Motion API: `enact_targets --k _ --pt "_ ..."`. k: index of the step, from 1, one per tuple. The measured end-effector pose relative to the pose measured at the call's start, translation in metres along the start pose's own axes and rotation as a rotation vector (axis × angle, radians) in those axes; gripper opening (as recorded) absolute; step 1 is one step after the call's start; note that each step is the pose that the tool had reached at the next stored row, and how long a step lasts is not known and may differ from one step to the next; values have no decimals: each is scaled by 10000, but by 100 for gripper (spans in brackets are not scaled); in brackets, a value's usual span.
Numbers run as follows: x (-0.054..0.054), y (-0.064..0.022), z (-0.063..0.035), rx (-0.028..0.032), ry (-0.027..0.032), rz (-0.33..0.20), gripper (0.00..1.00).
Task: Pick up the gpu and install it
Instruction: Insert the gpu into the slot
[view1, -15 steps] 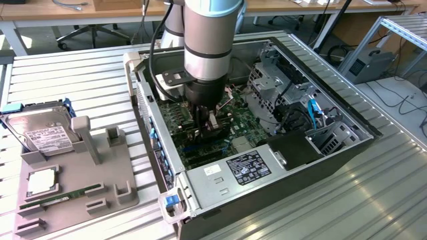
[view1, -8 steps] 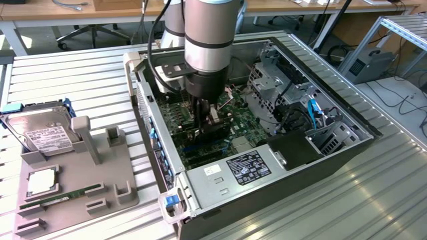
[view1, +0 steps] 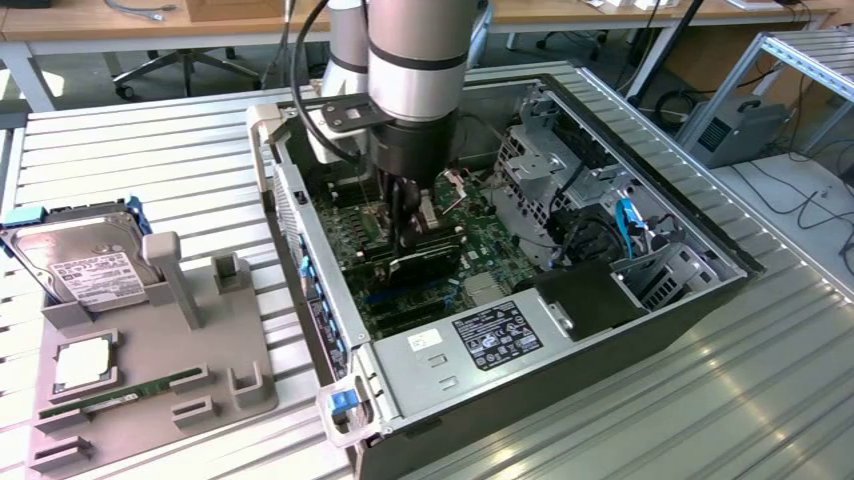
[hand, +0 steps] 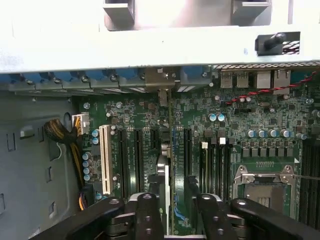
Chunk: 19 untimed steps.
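Inside the open computer case (view1: 327, 330), my gripper (view1: 416, 232) reaches straight down over the motherboard. The gpu (view1: 430, 262) stands on its edge on the board beneath it, showing a dark face. In the wrist view the gpu (hand: 170, 135) is a thin edge-on strip running from the case's rear wall down between my black fingers (hand: 149, 200). My gripper (hand: 175, 195) straddles the card, and a strip of green board shows between the card and one finger. The jaws look open around it rather than clamped.
A grey parts holder (view1: 200, 390) beside the case carries a hard drive (view1: 87, 265), a CPU (view1: 83, 362) and a RAM stick (view1: 120, 392). In the case are a drive cage (view1: 541, 165), a power supply (view1: 494, 335), a white slot (hand: 104, 160), a CPU socket (hand: 262, 187) and cables (hand: 62, 135).
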<state>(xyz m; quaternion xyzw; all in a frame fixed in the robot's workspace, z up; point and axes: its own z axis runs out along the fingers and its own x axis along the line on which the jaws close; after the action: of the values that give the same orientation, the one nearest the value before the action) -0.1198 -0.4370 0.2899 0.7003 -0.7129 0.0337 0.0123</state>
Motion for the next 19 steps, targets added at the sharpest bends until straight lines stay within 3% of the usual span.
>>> enact_targets --k 3,4,6,11,12,19 --pt "-2 -44 1 -59 1 -2 14" --pt "-2 -64 2 -88 1 -6 14" --pt "-4 -138 4 -189 3 -15 11" --pt "-8 -367 11 -511 8 -41 11" --pt "-9 -387 12 -544 8 -43 11" --pt "-9 -397 12 -565 9 -44 11"
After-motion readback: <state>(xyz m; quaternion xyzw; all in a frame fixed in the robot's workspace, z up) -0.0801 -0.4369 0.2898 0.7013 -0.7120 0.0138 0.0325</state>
